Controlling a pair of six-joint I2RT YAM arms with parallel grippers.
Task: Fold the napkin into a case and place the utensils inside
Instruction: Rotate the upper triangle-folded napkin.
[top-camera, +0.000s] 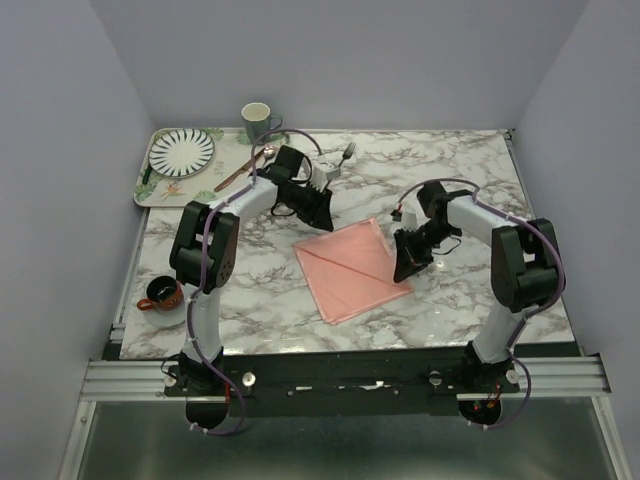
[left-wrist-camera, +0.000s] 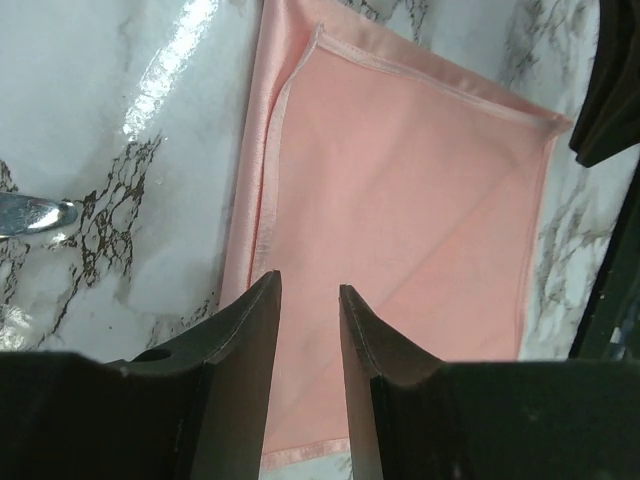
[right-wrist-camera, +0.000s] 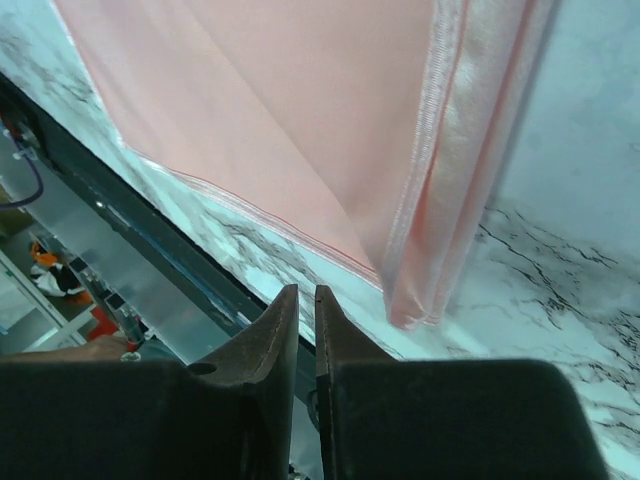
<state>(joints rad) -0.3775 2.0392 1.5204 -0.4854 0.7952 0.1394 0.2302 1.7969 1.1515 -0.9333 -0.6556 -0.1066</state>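
The salmon-pink napkin (top-camera: 350, 268) lies folded flat in a rough square at the table's middle. It also shows in the left wrist view (left-wrist-camera: 400, 200) and the right wrist view (right-wrist-camera: 280, 110), where its layered hem edge hangs near the jaws. My left gripper (top-camera: 322, 212) hovers by the middle of the napkin's back edge, slightly open and empty (left-wrist-camera: 308, 283). My right gripper (top-camera: 408, 262) is at the napkin's right edge, its jaws almost together with nothing between them (right-wrist-camera: 306, 290). The silver fork (top-camera: 346, 155) lies behind the left arm. A silver utensil end (left-wrist-camera: 35, 215) shows left of the napkin; I cannot tell which. No case is formed.
A tray (top-camera: 150, 185) at the back left holds a striped plate (top-camera: 182, 150) and a brown-handled utensil (top-camera: 235, 175). A green mug (top-camera: 257, 120) stands on the tray too. A brown cup (top-camera: 160, 293) sits at the left edge.
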